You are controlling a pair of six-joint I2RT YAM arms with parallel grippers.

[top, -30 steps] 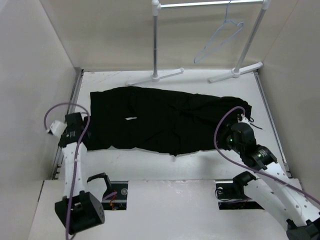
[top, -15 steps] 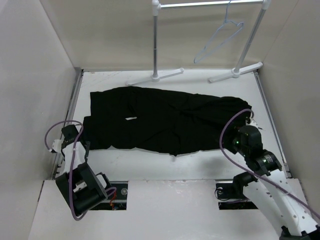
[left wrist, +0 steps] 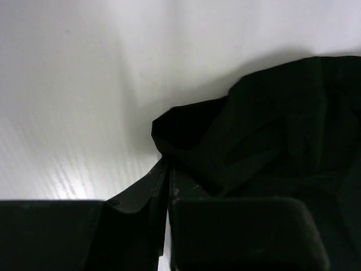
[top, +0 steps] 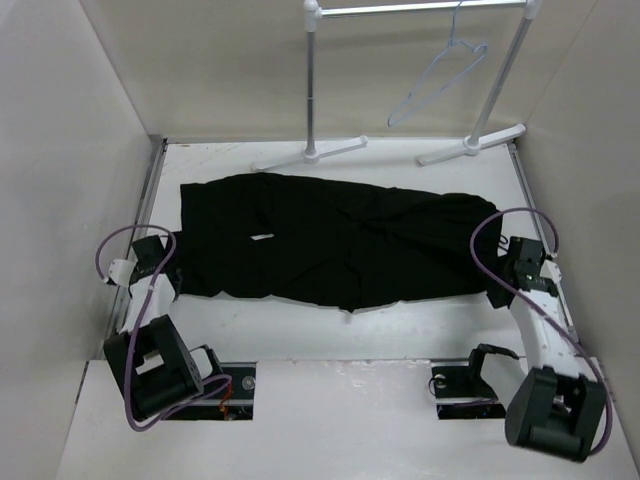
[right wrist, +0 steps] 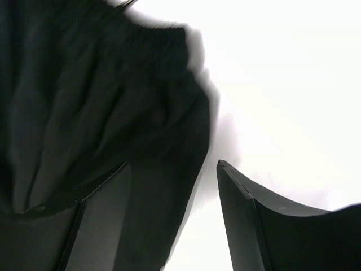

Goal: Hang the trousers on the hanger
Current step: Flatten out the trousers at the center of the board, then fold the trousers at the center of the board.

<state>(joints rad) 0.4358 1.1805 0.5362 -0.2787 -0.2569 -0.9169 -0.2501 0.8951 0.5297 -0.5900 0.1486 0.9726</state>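
The black trousers (top: 320, 240) lie spread flat across the middle of the white table. The pale wire hanger (top: 440, 78) hangs from the rack's bar at the back right. At the trousers' left edge my left gripper (top: 170, 264) is shut; in the left wrist view its tips (left wrist: 168, 166) meet on a puckered corner of the trousers (left wrist: 265, 130). My right gripper (top: 497, 283) sits at the trousers' right end, open. In the right wrist view it (right wrist: 174, 164) straddles the edge of the trousers (right wrist: 101, 101): one finger is over the cloth and the other over bare table.
A white tubular garment rack (top: 312, 90) stands at the back, its feet (top: 470, 142) resting on the table behind the trousers. Walls close in on the left (top: 70, 180) and right (top: 600, 180). A strip of bare table (top: 330, 330) lies in front of the trousers.
My left gripper has closed at the trousers' left edge. My right arm has swung out to the right end of the trousers, and its gripper has opened.
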